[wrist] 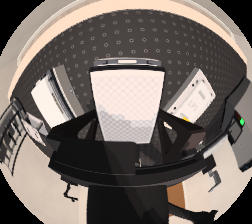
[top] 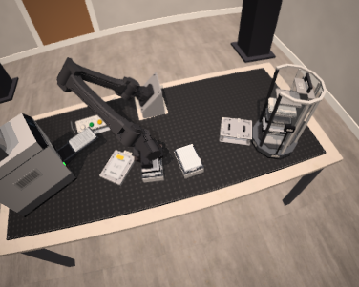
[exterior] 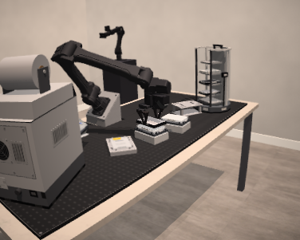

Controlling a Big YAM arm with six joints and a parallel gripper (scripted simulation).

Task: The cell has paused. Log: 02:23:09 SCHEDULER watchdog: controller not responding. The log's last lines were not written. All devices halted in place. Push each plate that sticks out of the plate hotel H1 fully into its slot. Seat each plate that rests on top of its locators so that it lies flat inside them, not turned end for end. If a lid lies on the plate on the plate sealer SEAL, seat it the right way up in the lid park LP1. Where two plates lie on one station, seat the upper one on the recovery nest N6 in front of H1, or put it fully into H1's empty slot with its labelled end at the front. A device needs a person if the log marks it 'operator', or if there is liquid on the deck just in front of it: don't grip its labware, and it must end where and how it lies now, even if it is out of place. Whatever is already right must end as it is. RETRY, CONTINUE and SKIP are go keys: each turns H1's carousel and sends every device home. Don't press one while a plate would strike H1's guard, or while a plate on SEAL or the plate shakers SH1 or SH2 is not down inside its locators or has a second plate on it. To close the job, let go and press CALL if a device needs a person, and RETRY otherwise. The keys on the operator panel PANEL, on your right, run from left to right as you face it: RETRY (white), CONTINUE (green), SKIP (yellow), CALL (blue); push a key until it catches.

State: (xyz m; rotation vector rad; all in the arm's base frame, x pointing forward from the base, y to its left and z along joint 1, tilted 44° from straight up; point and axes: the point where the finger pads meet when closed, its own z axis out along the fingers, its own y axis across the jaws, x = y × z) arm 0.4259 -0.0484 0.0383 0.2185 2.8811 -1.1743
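Note:
My gripper [top: 152, 160] [exterior: 151, 120] [wrist: 127, 112] is shut on the long sides of the pale upper plate [exterior: 151, 122] [wrist: 128, 87]. This plate has a dark rim and is right above a clear lower plate [exterior: 152, 130] on a station; any gap is too small to tell. A white-topped plate [top: 188, 156] [exterior: 175, 119] [wrist: 47, 102] lies on the neighbouring station. The sealer [top: 28, 175] [exterior: 59, 139] has a plate [top: 83, 140] on its tray. The hotel [exterior: 215, 79] holds several plates. The nest [top: 231, 135] [exterior: 187, 104] stands before it. The panel [top: 85, 125] is partly hidden.
A flat block with a yellow mark [top: 116, 171] [exterior: 121, 146] [wrist: 196, 97] lies between the sealer and the gripped stack. The hotel's clear guard and posts rise at the table's far right. The arm passes over the deck near the panel. No liquid is discernible.

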